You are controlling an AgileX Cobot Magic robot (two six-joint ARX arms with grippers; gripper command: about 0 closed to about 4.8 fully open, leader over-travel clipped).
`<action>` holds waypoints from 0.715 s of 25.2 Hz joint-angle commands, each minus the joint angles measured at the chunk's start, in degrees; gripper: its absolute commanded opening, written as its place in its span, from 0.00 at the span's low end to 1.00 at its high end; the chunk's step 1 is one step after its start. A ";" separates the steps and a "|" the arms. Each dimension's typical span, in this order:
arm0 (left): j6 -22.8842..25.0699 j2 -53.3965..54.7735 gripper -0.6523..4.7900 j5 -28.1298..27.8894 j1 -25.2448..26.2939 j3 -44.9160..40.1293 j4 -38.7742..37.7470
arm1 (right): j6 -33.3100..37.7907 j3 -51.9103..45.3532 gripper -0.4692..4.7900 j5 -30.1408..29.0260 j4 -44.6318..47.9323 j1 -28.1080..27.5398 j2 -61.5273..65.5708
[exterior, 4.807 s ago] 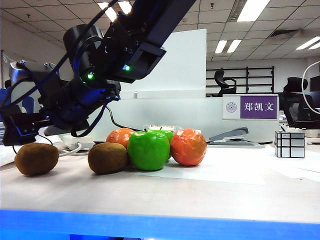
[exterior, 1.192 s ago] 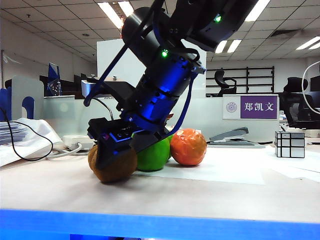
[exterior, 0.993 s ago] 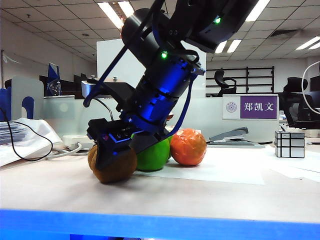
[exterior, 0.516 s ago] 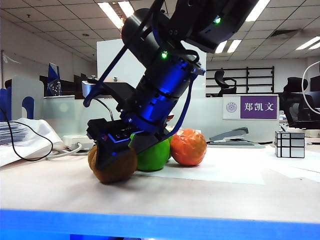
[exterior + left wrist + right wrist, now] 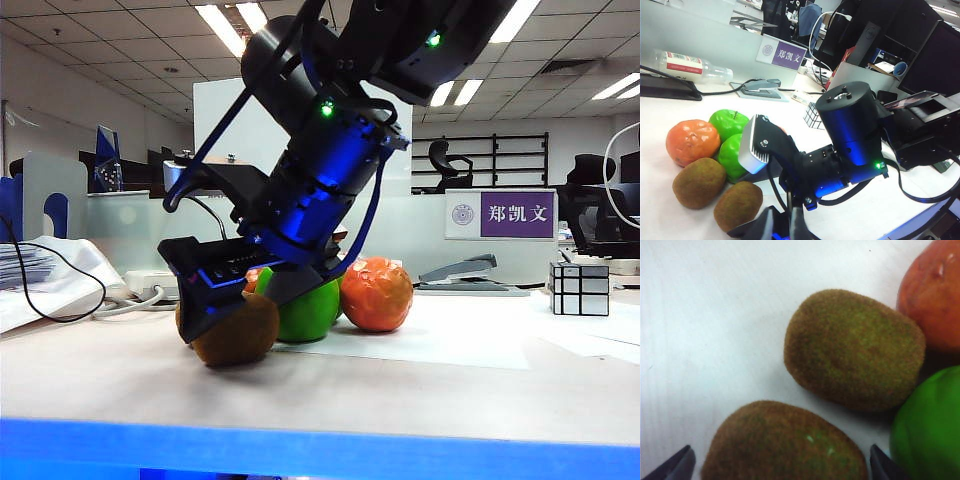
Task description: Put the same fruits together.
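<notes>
Fruit sorting, late stage. My right jaws [image 5: 780,462] stand spread on either side of the near kiwi [image 5: 785,442], which rests on the white surface [image 5: 705,325]; the tips flank it without pinching, so I judge it set down; the far kiwi [image 5: 855,347] lies just beside it, a narrow gap showing between them. My left jaws [image 5: 782,227] are only partly in view at the edge of their own camera, well back from the fruit; whether they are spread I cannot tell from this view; nothing shows between them.

In the left wrist view the pairs read plainly: two kiwis [image 5: 699,182] [image 5: 738,205] side by side; two green apples [image 5: 729,122] [image 5: 732,155] close together behind them; one orange [image 5: 692,141] just beside the apples and the far kiwi. In the exterior view a second orange [image 5: 376,294] sits at the other side of the apple [image 5: 308,310], so the oranges appear parted by the green pair; I judge kiwis and apples done, the oranges still to be joined.

Appearance: kiwis oval, fuzzy, dull brown with a greenish cast; apples glossy bright green, one with a dark stem; oranges dimpled, orange-red, with a faint sheen.
</notes>
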 commanded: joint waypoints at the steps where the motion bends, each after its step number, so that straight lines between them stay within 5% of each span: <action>1: 0.37 -0.02 0.24 0.04 0.00 0.13 -0.37 | 0.37 0.17 1.00 -0.07 1.05 0.20 -1.07; 9: 0.39 -0.02 0.24 0.04 0.02 0.13 -0.42 | 0.35 0.28 1.00 0.81 2.69 0.17 -5.70; 13: 0.37 -0.02 0.23 0.04 0.02 0.13 -0.42 | -0.07 0.28 1.00 5.86 2.05 -0.46 -10.32; 18: 0.35 -0.07 0.23 0.17 0.00 0.13 -0.37 | -0.28 0.26 1.00 6.56 1.25 -7.26 -15.72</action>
